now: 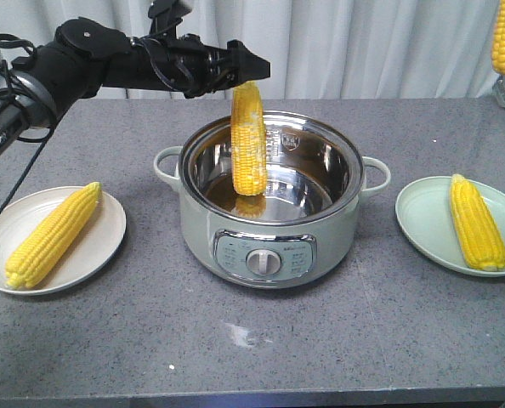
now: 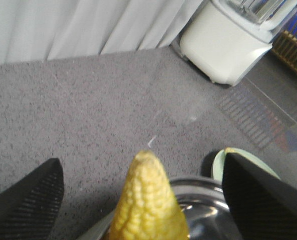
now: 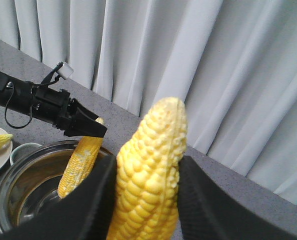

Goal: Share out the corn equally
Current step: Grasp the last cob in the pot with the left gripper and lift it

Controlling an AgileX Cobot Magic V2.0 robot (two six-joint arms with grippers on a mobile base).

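Left wrist-mounted view gives me the left gripper (image 2: 141, 161) with its black jaws spread wide. The tapered tip of a yellow corn cob with whitish patches (image 2: 147, 200) sits between them, with a gap on both sides. From the front camera, that cob stands nearly upright inside the pale green electric pot with a shiny steel bowl (image 1: 269, 246), thick end down. I cannot tell whether it touches the bottom. My right gripper (image 3: 147, 162) is clamped on a second plain yellow cob (image 3: 151, 150), held upright, up off the grey speckled countertop (image 1: 252, 340). A third yellow cob (image 1: 53, 234) lies on the round beige plate (image 1: 108, 246) left of the pot. A fourth yellow cob (image 1: 478, 223) lies on the round pale green plate (image 1: 422, 221) right of it.
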